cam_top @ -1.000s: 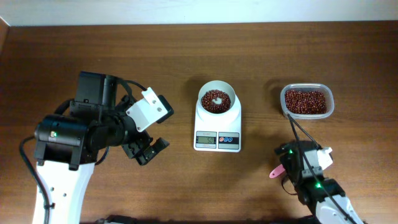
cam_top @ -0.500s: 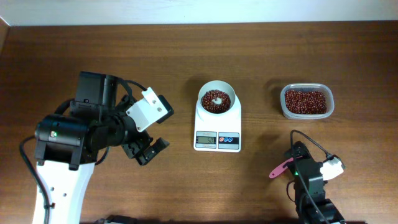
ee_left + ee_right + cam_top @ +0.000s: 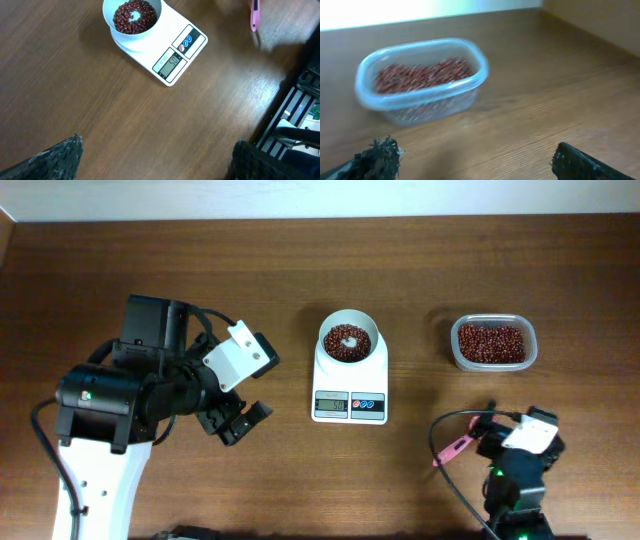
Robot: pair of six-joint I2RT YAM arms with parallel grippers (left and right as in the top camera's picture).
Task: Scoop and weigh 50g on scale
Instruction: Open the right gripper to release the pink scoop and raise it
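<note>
The scale (image 3: pixel 349 385) sits in the middle of the overhead view. Its bowl (image 3: pixel 348 342) holds a ring-shaped heap of beans (image 3: pixel 132 15), with a bare white patch at the centre. In the left wrist view the display (image 3: pixel 171 62) seems to read fifty, though the digits are small.

The tub (image 3: pixel 493 343), at upper right, is well stocked with beans. A pink scoop (image 3: pixel 451 450) lies on the worktop (image 3: pixel 300 270) at lower right, beside the right gripper (image 3: pixel 470 165) but not in it. That gripper is spread wide and empty, looking toward the tub. The left gripper (image 3: pixel 242 420), at centre left, is wide and empty too, well apart from the scale.

Judging by this, the weighing looks done. At most a check of the reading and parking the arms is left.
</note>
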